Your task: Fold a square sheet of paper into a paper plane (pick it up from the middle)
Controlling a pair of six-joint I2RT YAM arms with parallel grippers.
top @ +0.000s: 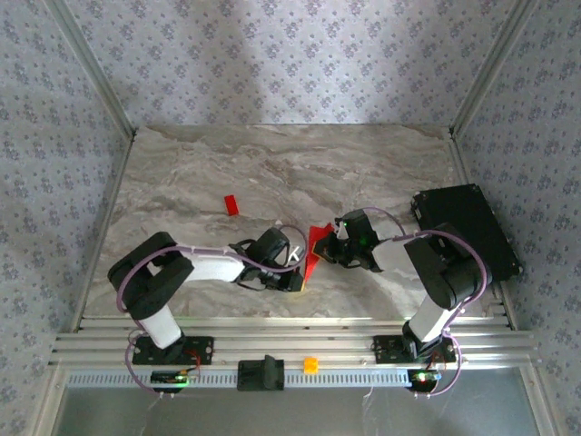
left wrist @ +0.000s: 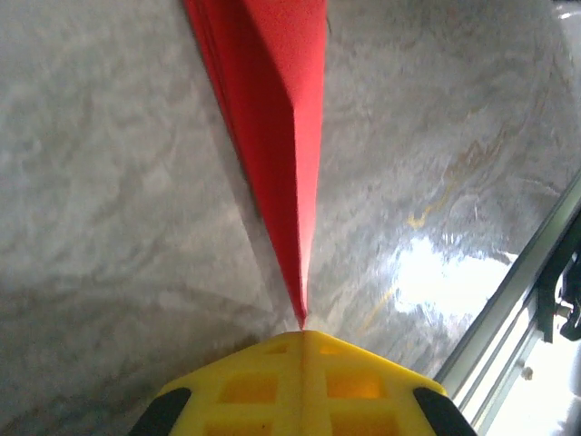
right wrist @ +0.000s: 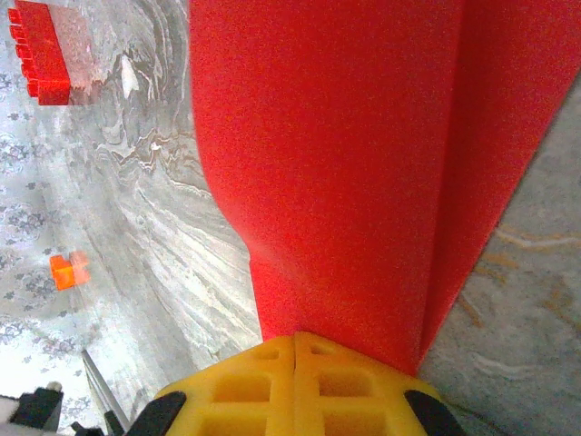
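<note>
The red paper (top: 314,247) is folded into a narrow pointed wedge and held on the marble table between both arms. My left gripper (top: 298,270) is shut on its pointed tip; in the left wrist view the red paper (left wrist: 277,136) runs away from my closed yellow fingers (left wrist: 304,377) as a thin creased blade. My right gripper (top: 340,238) is shut on the wide end; in the right wrist view the red paper (right wrist: 363,154) spreads broadly above the closed yellow fingers (right wrist: 295,386).
A small red block (top: 231,204) lies on the table (top: 227,163) behind the left arm, and appears as the red block (right wrist: 41,50) in the right wrist view. A black box (top: 467,227) sits at the right edge. A small orange piece (top: 310,364) rests on the front rail.
</note>
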